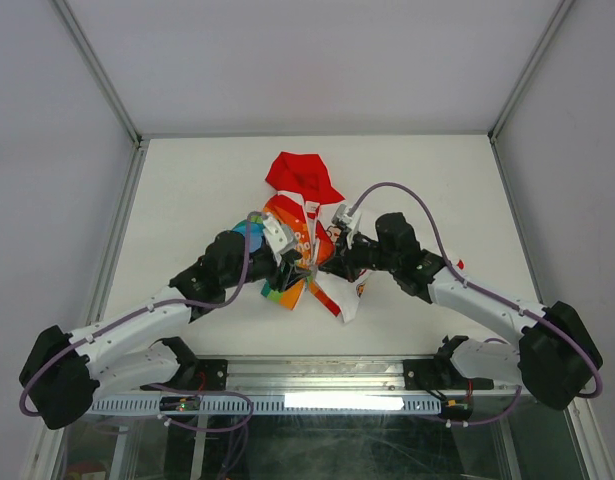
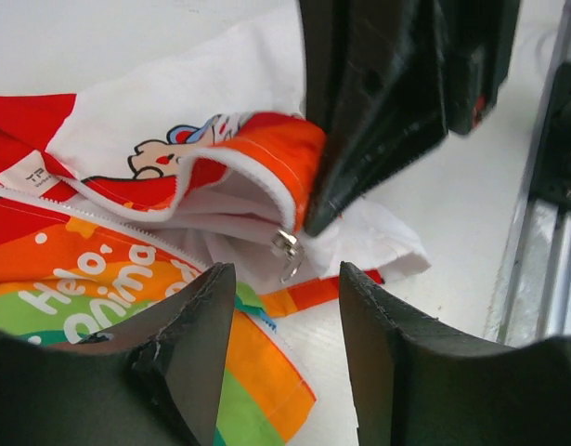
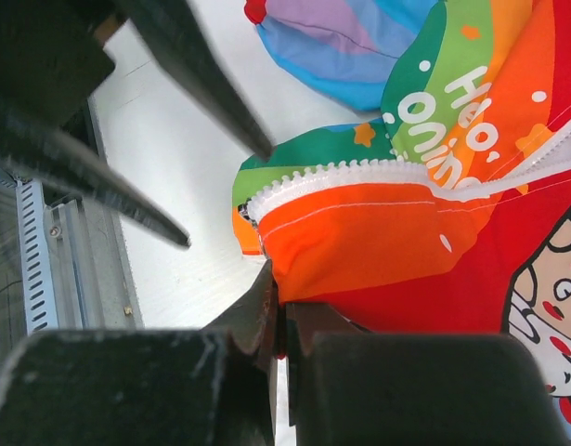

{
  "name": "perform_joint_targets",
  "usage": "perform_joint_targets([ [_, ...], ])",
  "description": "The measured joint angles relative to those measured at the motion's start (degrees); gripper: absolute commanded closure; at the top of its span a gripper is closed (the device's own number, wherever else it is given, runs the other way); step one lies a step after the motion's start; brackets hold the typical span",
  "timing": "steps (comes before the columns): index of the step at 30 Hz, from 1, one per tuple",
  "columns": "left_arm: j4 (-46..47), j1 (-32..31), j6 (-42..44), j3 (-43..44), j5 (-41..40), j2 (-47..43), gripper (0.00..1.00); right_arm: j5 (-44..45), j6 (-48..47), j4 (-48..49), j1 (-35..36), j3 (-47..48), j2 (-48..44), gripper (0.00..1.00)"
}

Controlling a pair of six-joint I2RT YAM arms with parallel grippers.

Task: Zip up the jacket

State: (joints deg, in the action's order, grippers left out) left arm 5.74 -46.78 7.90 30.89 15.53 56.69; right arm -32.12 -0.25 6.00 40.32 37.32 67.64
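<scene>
Jacket [image 1: 305, 238] lies bunched mid-table [image 1: 187, 200], between the two arms, with the red hood [image 1: 302, 178] on the far side. The front is not zipped yet.

The left claw [image 2: 287, 283] is about half open and holds nothing. The small metal zipper pull [image 2: 287, 249] dangles just ahead of the gap between its fingers. The right claw [image 3: 278, 302] is fully closed, pinching the orange bottom hem [image 3: 359, 242] right beside the pull and anchoring that corner. The white zipper teeth [image 3: 359, 175] run along the edge above the hem, curving rather than straight.

Risks from here:
- The pull is tiny and hangs loose. If the left claw closes slightly off line, it gets fabric or air instead of the pull.
- The two claws sit almost touching, so a small approach error could bump the right claw and knock its pinch off.
- The right claw's grip is only on a thin fold of hem. A hard tug on the slider could slip the hem out, and then the whole light jacket would drag across the table instead of zipping.
- The fabric is crumpled and the tooth line bent, so the slider may jam or bite the white lining if the track isn't tensioned first.
- I can't tell whether both tooth rows are seated in the slider. If not, pulling zips nothing.
</scene>
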Motion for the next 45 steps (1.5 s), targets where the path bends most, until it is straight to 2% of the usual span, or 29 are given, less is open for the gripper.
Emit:
perform_joint_targets([
  [6,-0.1,7.9,-9.1,7.9,10.2,5.2,0.5,-0.9,-1.7,-0.3,0.0,0.0,-0.1,1.0],
  [12,0.2,9.0,-15.2,12.7,18.5,11.6,0.54,-1.8,-2.5,-0.4,0.0,0.0,-0.1,1.0],
  [16,0.1,9.4,-17.9,13.5,22.1,14.9,0.61,-2.2,-2.8,-0.4,0.0,0.0,-0.1,1.0],
  [19,0.0,9.8,-19.2,13.5,23.5,15.6,0.66,-2.6,-2.9,-0.3,0.0,0.0,-0.1,1.0],
  [24,0.2,10.3,-20.9,13.5,24.1,15.7,0.65,-3.3,-2.9,-0.3,0.0,-0.1,-0.1,1.0],
  [27,0.2,11.3,-22.3,13.5,24.2,16.1,0.61,-3.4,-2.8,-0.2,0.0,-0.3,-0.1,1.0],
  [33,0.0,12.0,-24.9,13.5,24.1,17.9,0.62,-3.3,-2.8,0.1,0.0,-0.5,-0.1,1.0],
  [36,0.1,12.0,-25.7,13.5,24.8,18.3,0.7,-3.3,-2.7,0.1,0.0,-0.5,-0.1,1.0],
  [40,1.0,12.0,-27.2,13.5,26.0,18.3,0.9,-3.4,-2.6,0.3,0.0,-0.6,-0.1,0.94],
  [42,1.6,12.0,-27.8,13.5,27.0,18.3,1.0,-3.4,-2.4,0.7,0.0,-0.6,-0.1,0.87],
  [45,2.3,12.0,-28.3,13.5,28.1,18.3,1.0,-3.6,-2.0,1.2,0.0,-0.6,-0.1,0.72],
])
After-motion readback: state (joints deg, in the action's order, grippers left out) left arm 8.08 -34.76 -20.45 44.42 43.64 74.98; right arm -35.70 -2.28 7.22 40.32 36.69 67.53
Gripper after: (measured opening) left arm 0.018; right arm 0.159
